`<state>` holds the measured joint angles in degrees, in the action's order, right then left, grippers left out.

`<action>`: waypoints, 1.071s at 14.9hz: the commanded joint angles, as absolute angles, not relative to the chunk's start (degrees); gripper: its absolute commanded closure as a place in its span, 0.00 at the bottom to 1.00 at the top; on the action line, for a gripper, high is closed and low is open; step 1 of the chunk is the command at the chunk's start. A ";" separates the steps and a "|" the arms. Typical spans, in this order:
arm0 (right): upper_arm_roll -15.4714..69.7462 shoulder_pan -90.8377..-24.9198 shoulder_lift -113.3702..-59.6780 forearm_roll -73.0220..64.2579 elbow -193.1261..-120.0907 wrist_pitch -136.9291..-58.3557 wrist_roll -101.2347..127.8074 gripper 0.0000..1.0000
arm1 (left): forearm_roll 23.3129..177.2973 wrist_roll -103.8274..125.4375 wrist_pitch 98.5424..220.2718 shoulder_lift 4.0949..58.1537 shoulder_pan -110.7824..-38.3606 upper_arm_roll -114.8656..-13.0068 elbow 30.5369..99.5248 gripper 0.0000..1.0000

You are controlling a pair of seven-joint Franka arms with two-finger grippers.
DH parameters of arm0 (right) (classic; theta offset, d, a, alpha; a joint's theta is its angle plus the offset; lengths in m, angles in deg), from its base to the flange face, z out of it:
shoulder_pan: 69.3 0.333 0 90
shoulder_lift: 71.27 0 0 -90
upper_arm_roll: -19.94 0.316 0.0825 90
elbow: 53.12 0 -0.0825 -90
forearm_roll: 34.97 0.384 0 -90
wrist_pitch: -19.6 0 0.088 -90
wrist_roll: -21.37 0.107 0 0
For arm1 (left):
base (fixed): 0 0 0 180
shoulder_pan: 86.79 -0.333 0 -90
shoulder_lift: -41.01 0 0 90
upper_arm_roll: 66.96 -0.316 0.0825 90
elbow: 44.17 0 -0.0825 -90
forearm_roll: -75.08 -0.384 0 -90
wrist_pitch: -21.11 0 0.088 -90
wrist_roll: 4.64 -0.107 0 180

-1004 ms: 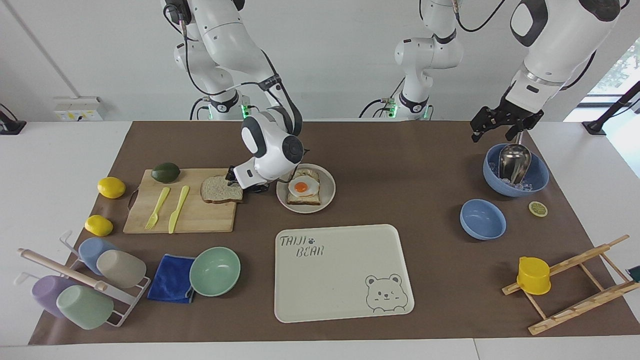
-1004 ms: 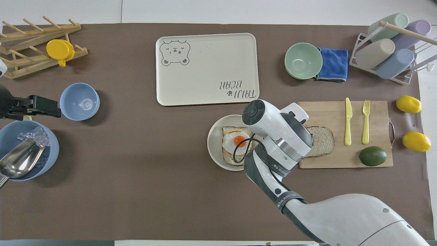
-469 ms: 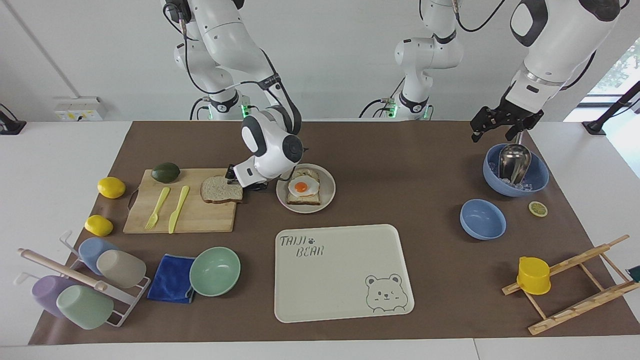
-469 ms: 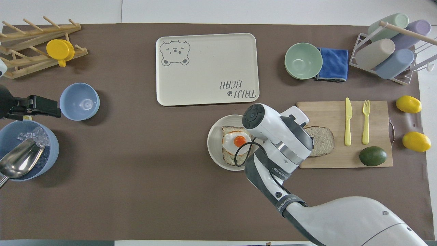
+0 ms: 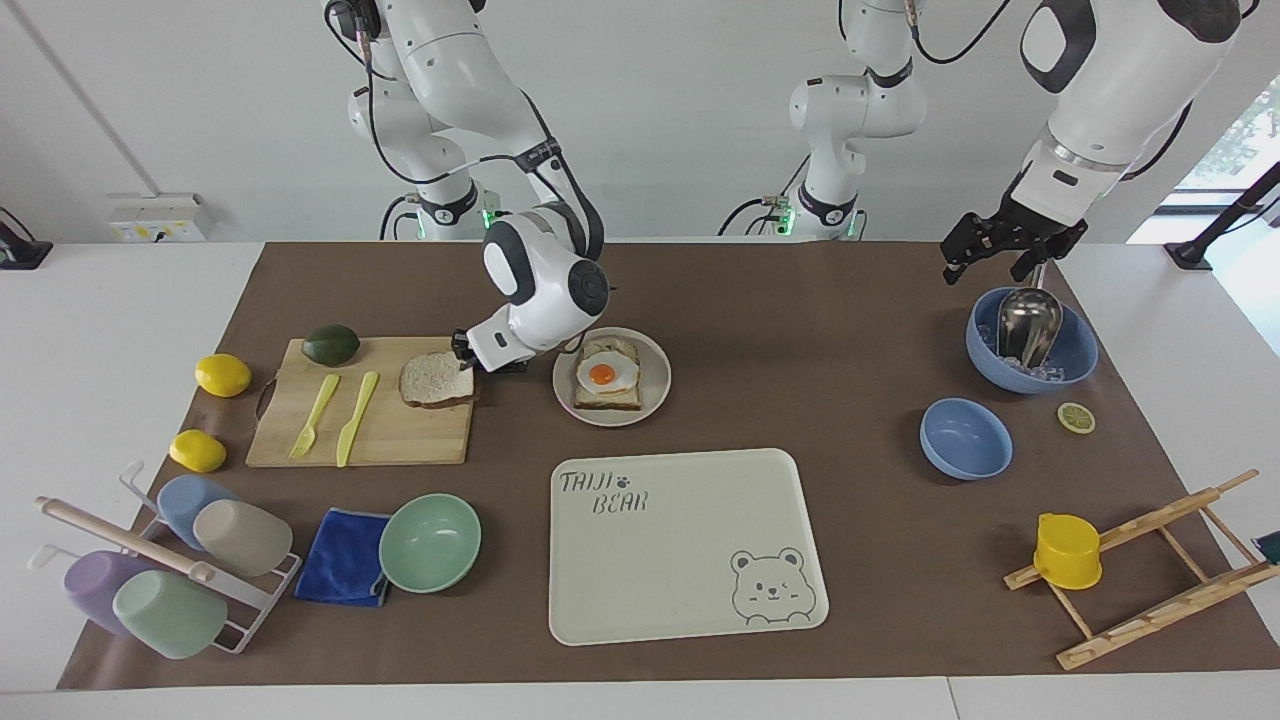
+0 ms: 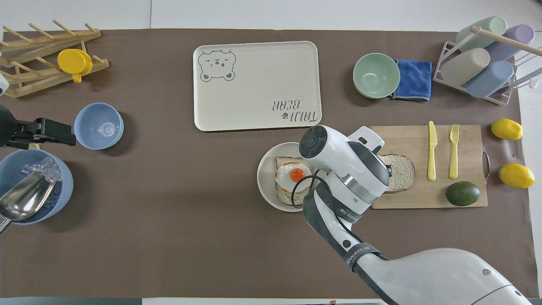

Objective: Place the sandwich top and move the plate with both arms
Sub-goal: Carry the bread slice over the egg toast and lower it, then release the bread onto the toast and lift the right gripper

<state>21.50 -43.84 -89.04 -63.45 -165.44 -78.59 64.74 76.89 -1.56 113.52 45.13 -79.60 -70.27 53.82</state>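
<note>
- Brown matting covers the table [image 5: 780,300] under white walls.
- Nearest the robots, the left gripper [image 5: 985,255] waits over a blue bowl [image 5: 1031,347] holding a scoop; its jaws are parted.
- Next, the right gripper [image 5: 463,358] meets the sandwich top's [image 5: 432,379] edge on the cutting board [image 5: 365,418]; jaw grip unclear.
- Beside it, the plate [image 5: 655,380] carries egg toast [image 5: 606,379], still uncovered: nothing placed yet.
- Farther, the bear tray [image 5: 690,560] lies unobstructed.

A knife [image 5: 350,417], fork [image 5: 315,414] and avocado [image 5: 331,343] lie on the cutting board [image 5: 400,435]; a green bowl [image 5: 430,542] touches the blue cloth [image 5: 343,570].
</note>
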 commanded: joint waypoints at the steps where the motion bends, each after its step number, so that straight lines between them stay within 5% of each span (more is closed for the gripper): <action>1: 23.27 -43.29 -91.30 -61.35 -156.25 -71.92 63.03 1.00 | 76.22 -2.09 113.57 46.37 -79.76 -70.30 55.06 0.00; 4: 28.88 -43.03 -95.25 -56.25 -143.07 -62.86 63.64 1.00 | 76.22 -2.00 113.57 46.37 -79.76 -70.30 55.06 0.00; 9: 29.87 -38.72 -96.14 -51.43 -136.10 -64.93 69.25 1.00 | 76.22 -2.00 113.57 46.37 -79.76 -70.30 55.06 0.00; 16: 30.13 -38.10 -94.04 -46.92 -145.73 -79.87 75.43 1.00 | 76.22 -2.00 113.14 46.37 -79.76 -70.30 55.15 0.00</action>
<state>29.85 -36.61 -95.70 -48.35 -140.88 -75.78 74.50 76.89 -1.56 113.47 45.13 -79.60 -70.27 53.84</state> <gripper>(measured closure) 0.903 0.000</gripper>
